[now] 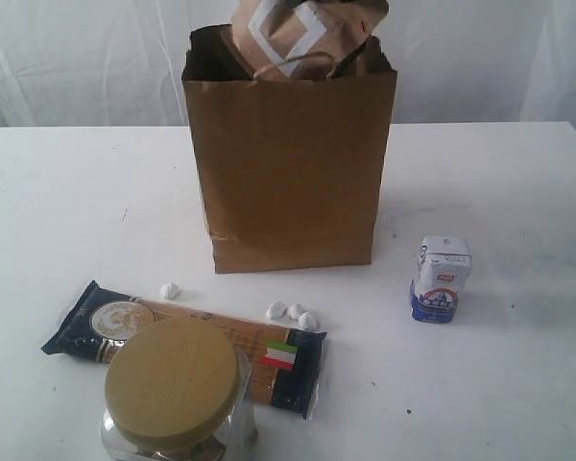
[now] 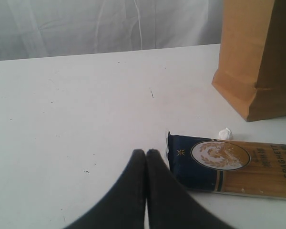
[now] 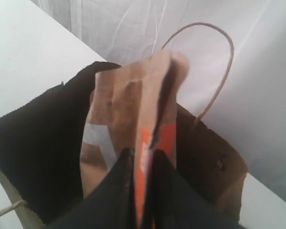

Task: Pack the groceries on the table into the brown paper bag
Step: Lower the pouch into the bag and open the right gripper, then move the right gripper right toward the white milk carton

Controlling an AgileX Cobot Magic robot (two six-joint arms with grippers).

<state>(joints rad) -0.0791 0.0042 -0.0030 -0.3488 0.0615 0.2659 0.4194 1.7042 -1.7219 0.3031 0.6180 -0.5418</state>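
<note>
Right pincer (image 3: 142, 160) gripping orange-brown pouch (image 3: 128, 105) over brown paper bag (image 1: 288, 173), left pincer (image 2: 146, 157) closed — empty — by spaghetti packet (image 2: 229, 167)

The brown paper bag (image 1: 288, 173) is plain kraft. Between the black right fingers (image 3: 112, 191), the orange-brown pouch (image 3: 128, 105) shows a bright orange stripe and pale bands, perhaps grey-white. Just beyond the black left fingers (image 2: 128, 191), the navy spaghetti packet (image 2: 229, 164) bears a gold-and-white medallion and a tan middle.
</note>
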